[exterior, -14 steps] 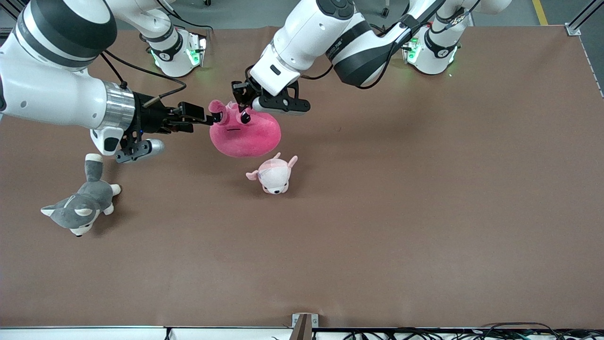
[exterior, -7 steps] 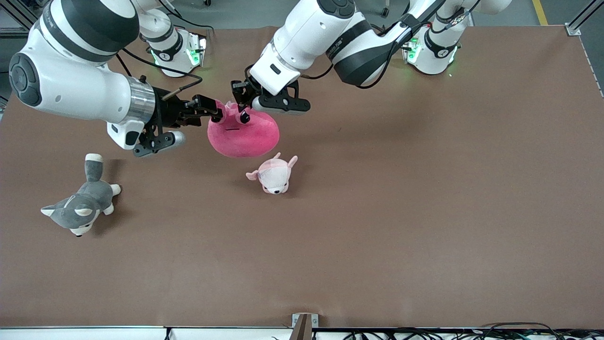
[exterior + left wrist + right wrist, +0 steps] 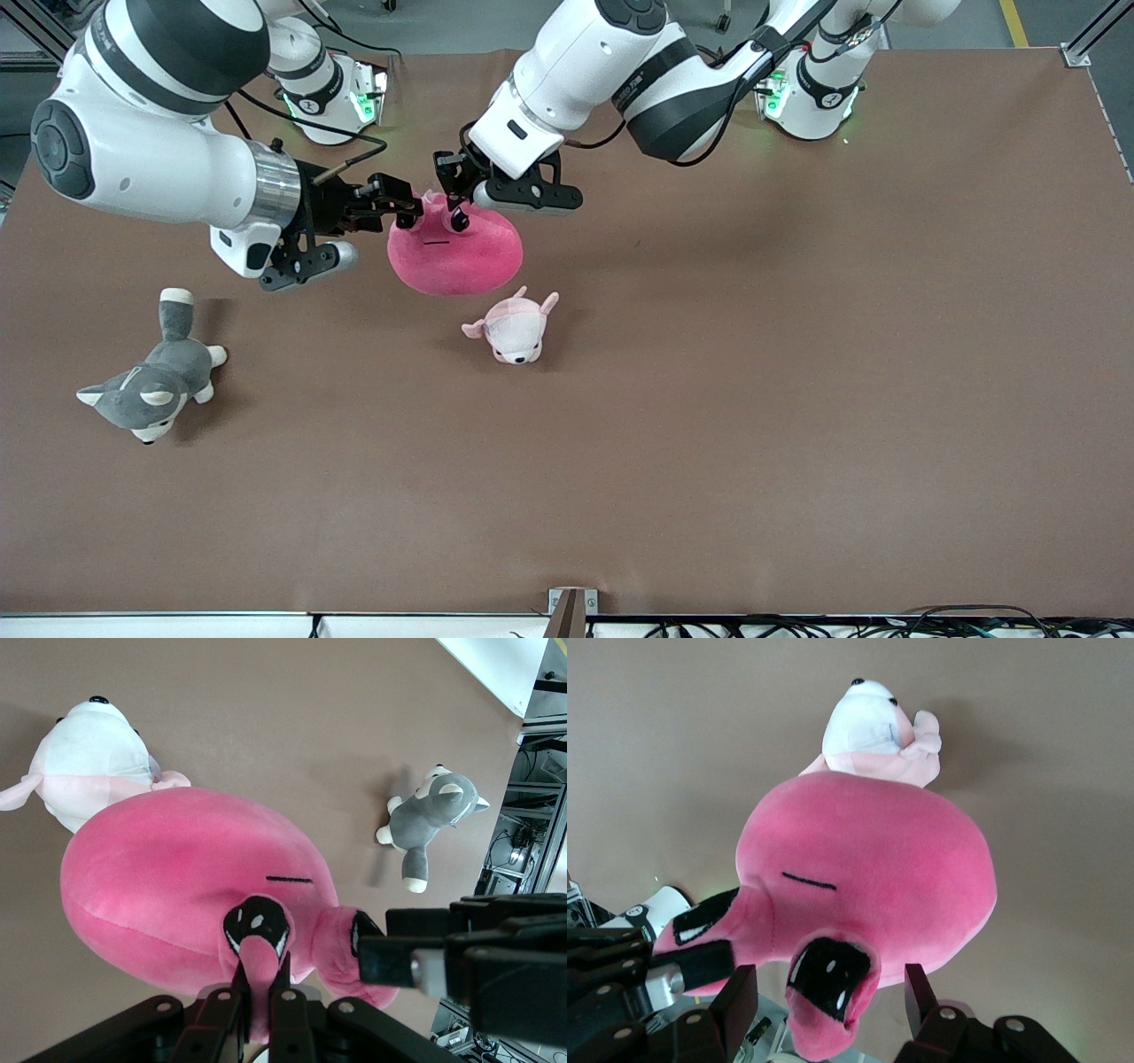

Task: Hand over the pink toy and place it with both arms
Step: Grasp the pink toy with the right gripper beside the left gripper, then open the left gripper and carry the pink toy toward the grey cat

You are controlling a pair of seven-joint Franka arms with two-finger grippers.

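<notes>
The brown table [image 3: 797, 399] carries two bystander plush toys, while the left arm [image 3: 620, 71] and right arm [image 3: 159, 159] meet above its farther half for the handover step. The pink toy [image 3: 456, 252] hangs in the air between the two grippers, over the table and just above the small pink-and-white plush [image 3: 514, 330], which lies nearer to the front camera; the grey husky plush [image 3: 151, 390] lies well apart, toward the right arm's end. The left gripper [image 3: 257, 992] has its fingers pinched narrow on one eye stalk of the toy and bears its weight. The right gripper [image 3: 828, 992] stands with fingers wide on either side of the other eye stalk, not yet pressing it. Judged step: the receiving grasp is about to be made. The next move calls for the right fingers to close firmly on the stalk before the left ones release, since soft plush may slip or sag
</notes>
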